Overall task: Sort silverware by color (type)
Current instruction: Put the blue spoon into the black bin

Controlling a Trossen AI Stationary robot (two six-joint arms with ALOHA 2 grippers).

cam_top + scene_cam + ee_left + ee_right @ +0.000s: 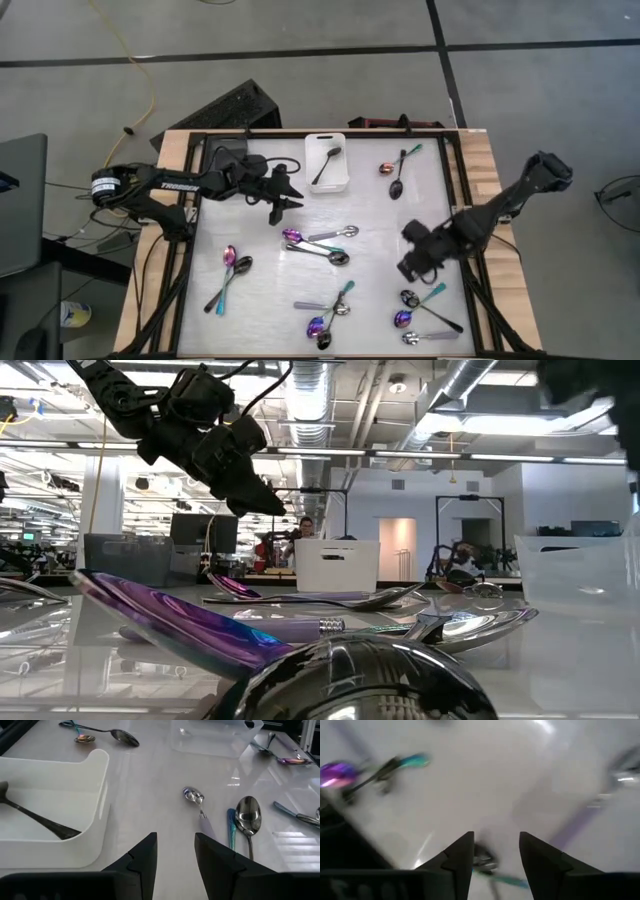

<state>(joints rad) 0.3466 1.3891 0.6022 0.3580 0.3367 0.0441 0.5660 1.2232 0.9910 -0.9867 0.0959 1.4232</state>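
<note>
Slim spoons lie in loose groups on the white table: purple with teal handles, black, and silver. One group lies mid-table, one at far right, others along the near side. A black spoon lies in the white bin. My left gripper hangs open beside that bin, nothing between its fingers. My right gripper is open above the near-right spoons. A spoon shows on the table below its gap.
A clear bin stands beyond the left gripper, toward the table's right. In the low view a grey bin and the white bin stand along the far side, and the clear bin stands nearer, at the right. A black rail frames the table.
</note>
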